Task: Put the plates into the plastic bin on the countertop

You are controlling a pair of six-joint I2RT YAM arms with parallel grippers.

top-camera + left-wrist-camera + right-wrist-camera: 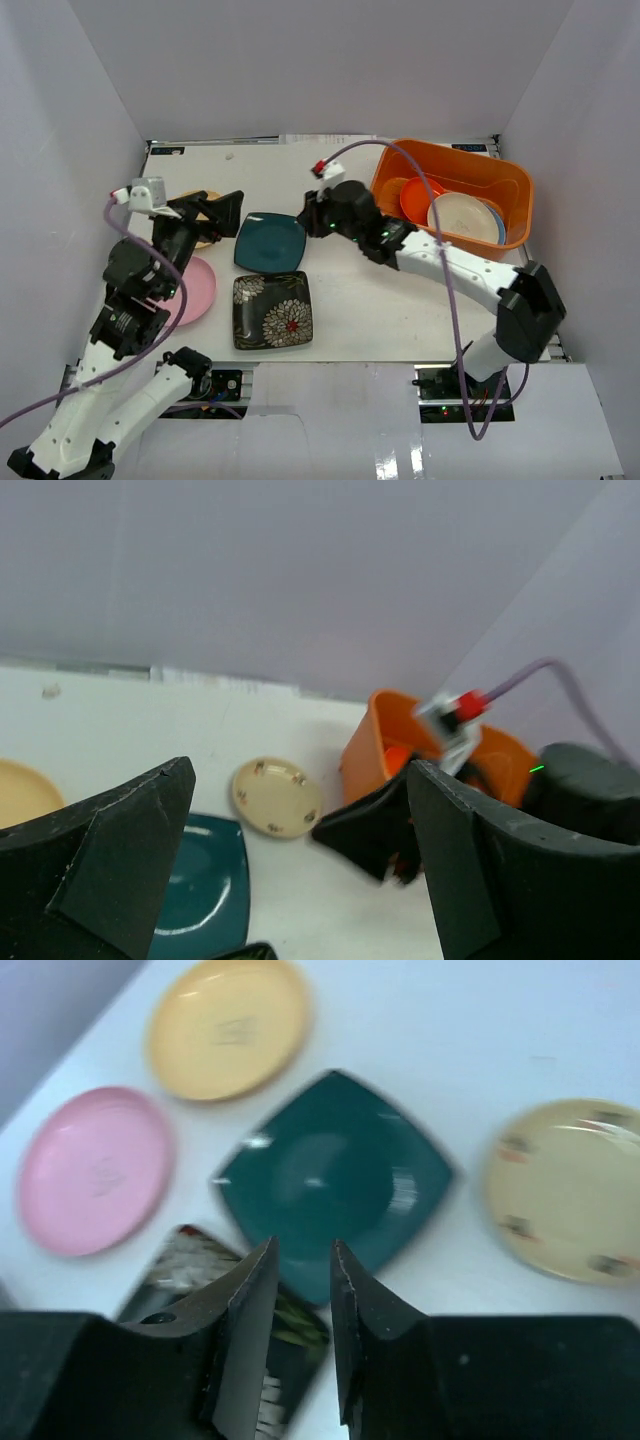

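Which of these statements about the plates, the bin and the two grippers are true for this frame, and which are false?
1. The plastic bin already holds some plates. True.
2. The pink plate lies in the bin. False: it lies on the countertop.
3. The left gripper is open and holds nothing. True.
4. The dark teal plate is stacked on the black floral plate. False: the two lie side by side on the countertop.
5. The right gripper grips a plate. False: it hangs over the dark teal plate with nothing between its fingers.
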